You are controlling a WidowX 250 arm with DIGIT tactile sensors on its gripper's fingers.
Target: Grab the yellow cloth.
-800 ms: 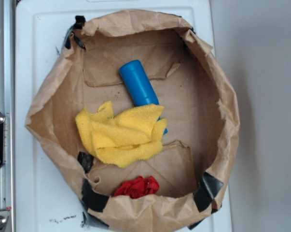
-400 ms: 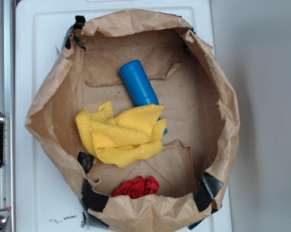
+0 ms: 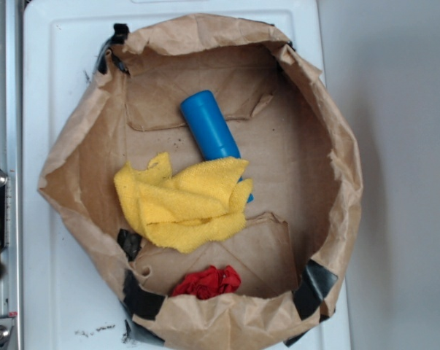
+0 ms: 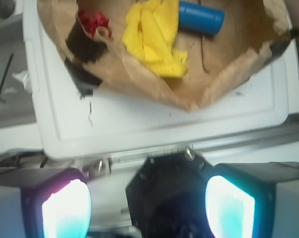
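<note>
Fingers [image 4: 148,203] spread apart, holding nothing, poised outside the paper bag [image 4: 154,84], well apart from the yellow cloth [image 4: 151,37]

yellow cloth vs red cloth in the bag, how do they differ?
The yellow cloth is far larger than the red cloth. Yellow lies mid-floor, touching the blue cylinder; red sits bunched against the paper bag wall. Both are crumpled and untouched.

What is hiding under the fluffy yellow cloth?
The bright yellow terry cloth covers the lower end of the blue plastic cylinder and part of the brown paper bag's floor. Whether anything else lies beneath cannot be seen.
</note>
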